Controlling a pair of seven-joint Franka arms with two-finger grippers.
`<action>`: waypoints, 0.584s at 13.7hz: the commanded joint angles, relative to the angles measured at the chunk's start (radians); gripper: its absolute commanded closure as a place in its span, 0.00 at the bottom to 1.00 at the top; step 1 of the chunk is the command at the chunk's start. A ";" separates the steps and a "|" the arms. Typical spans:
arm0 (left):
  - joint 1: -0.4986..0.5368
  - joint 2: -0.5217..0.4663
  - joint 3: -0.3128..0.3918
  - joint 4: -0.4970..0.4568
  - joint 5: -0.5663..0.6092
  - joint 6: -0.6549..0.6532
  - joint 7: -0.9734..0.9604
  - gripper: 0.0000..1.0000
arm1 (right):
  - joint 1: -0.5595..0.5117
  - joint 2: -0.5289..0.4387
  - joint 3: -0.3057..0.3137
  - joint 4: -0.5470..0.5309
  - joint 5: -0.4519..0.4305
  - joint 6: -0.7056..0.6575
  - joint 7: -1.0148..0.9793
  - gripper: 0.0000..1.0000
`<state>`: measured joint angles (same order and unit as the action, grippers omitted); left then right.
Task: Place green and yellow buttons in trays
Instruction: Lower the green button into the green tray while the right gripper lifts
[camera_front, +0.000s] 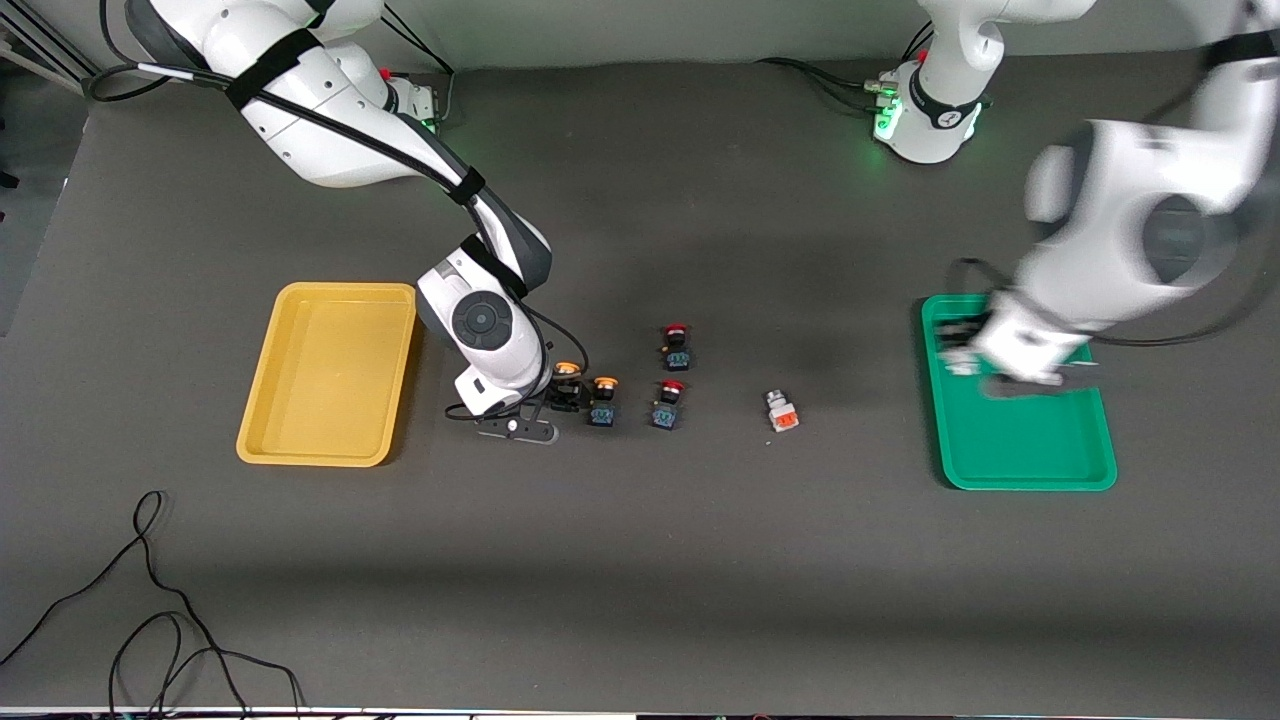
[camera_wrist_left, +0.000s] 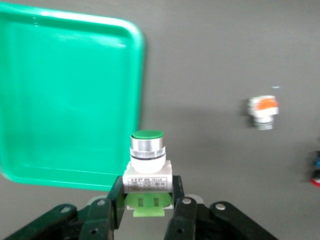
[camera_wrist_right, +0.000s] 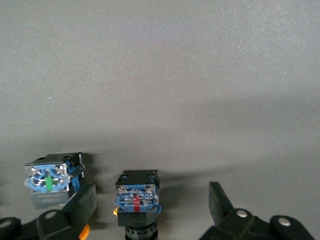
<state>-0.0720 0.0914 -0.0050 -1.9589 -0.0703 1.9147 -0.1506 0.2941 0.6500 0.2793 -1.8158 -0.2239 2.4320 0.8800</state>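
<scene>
The left hand (camera_wrist_left: 148, 207) is pinching the green-capped push-button (camera_wrist_left: 147, 165) by its stiff white body above the green tray (camera_front: 1030, 455), while the right hand (camera_wrist_right: 150, 212) is standing open around a light, hard yellow-capped button (camera_front: 568, 385) on the tabletop (camera_front: 640, 560).

The right arm is reaching down from its base, wrist bent low, its gripper (camera_front: 560, 398) sitting at the counter with fingers (camera_wrist_right: 222, 205) spread wide around a yellow button (camera_wrist_right: 136, 202). The left arm is bending over a green tray (camera_front: 1030, 460), its gripper (camera_wrist_left: 148, 205) hanging above it, fingers (camera_wrist_left: 117, 200) clamping a green button (camera_wrist_left: 147, 165).
</scene>
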 joint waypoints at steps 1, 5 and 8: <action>0.109 0.016 -0.016 -0.041 -0.013 0.041 0.166 0.86 | 0.008 0.020 -0.002 0.009 -0.032 -0.001 0.030 0.00; 0.110 0.123 -0.015 -0.181 0.041 0.349 0.171 0.85 | 0.008 0.036 -0.002 0.007 -0.061 0.002 0.017 0.25; 0.110 0.230 -0.015 -0.225 0.044 0.530 0.174 0.85 | 0.005 0.036 -0.002 0.009 -0.104 0.001 0.007 1.00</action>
<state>0.0456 0.2707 -0.0245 -2.1668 -0.0434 2.3661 0.0167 0.2954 0.6824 0.2795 -1.8173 -0.2969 2.4321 0.8795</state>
